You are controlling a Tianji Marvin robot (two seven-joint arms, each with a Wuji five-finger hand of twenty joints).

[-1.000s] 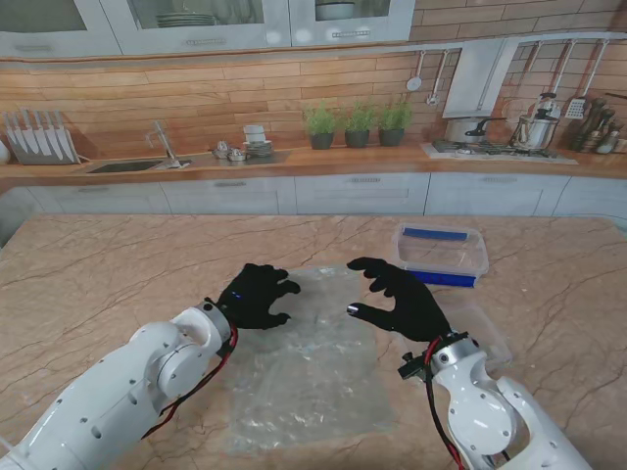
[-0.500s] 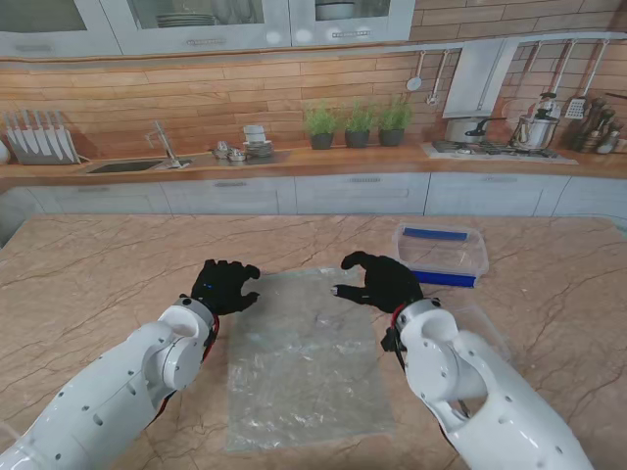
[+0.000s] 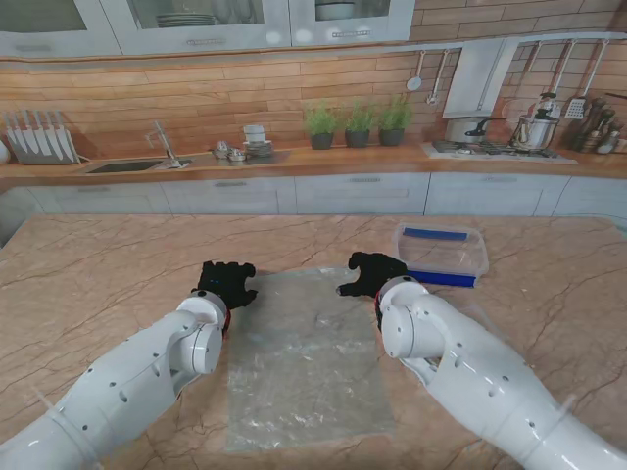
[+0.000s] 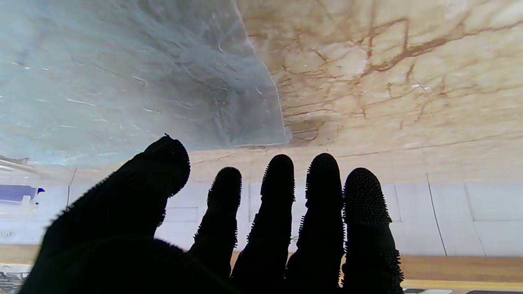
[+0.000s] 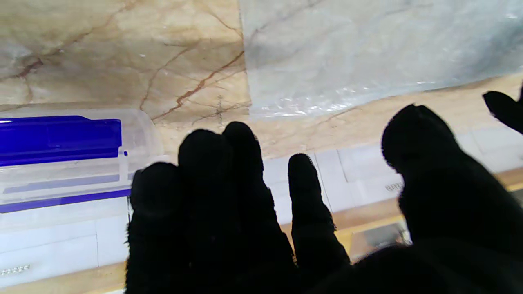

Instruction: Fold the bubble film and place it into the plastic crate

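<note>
Bubble film [image 3: 304, 357] flat at frame centre, left hand [image 3: 226, 283] and right hand [image 3: 370, 273] apparently released at its upper corners, plastic crate [image 3: 441, 254] upper right.

You have two glossy white arms with rounded, bulbous shells dotted with small dark screw holes. Each ends in a black five-fingered hand: left hand [image 3: 226, 282], right hand [image 3: 370, 273]. Up close, the left fingertips [image 4: 363, 192] are covered in tiny rubbery nubs.

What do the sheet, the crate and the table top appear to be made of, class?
Bubble film: thin clear plastic, glossy, crinkled. Plastic crate: rigid clear plastic, see-through walls, blue trim. Table: looks like polished beige marble with brown veins, possibly imitation.
</note>
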